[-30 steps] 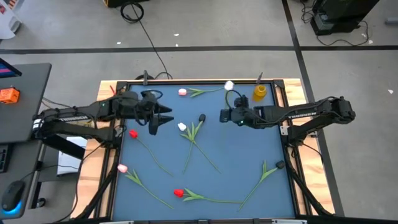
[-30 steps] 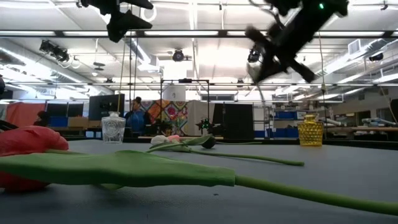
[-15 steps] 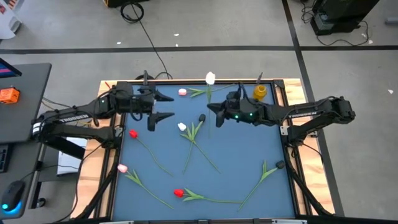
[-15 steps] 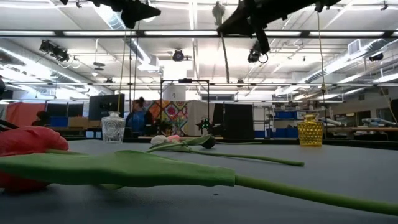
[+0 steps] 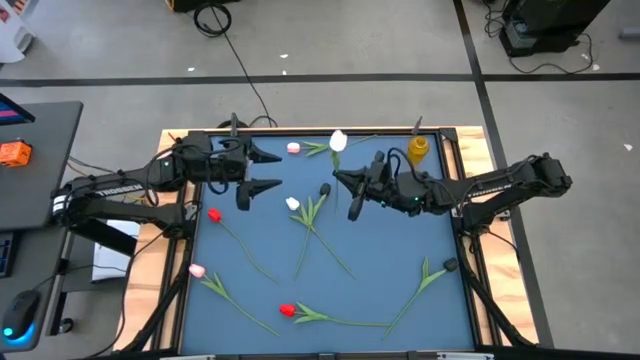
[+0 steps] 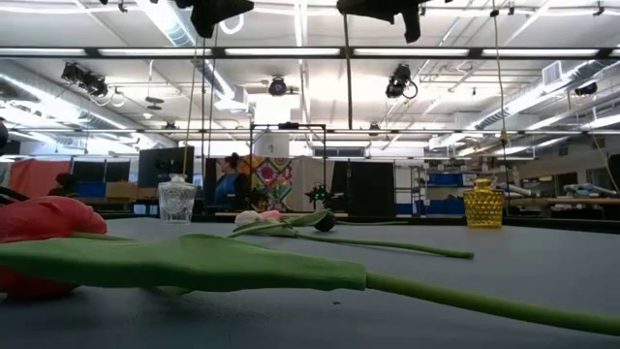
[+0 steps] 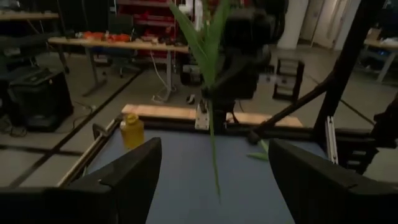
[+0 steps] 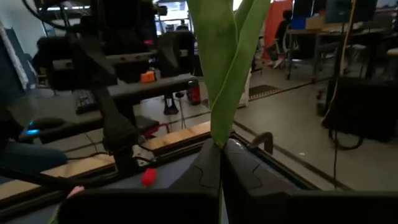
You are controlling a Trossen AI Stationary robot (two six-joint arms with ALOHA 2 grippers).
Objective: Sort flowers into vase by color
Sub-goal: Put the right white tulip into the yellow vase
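White tulip [image 5: 338,141] is held upright mid-air over worktop [image 5: 400,250] centre by right gripper [image 5: 352,185], fingers clamped on stem; left gripper [image 5: 262,170] is set opposite, fingers wide apart, prob. for handover.

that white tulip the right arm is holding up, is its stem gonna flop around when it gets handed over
Probably only a little. The right end effector is shut on the white tulip, and its stem hangs nearly straight in the low view, so it seems fairly stiff. It looks thin and light, so it may sway or twist. The open left end effector faces it, apart.
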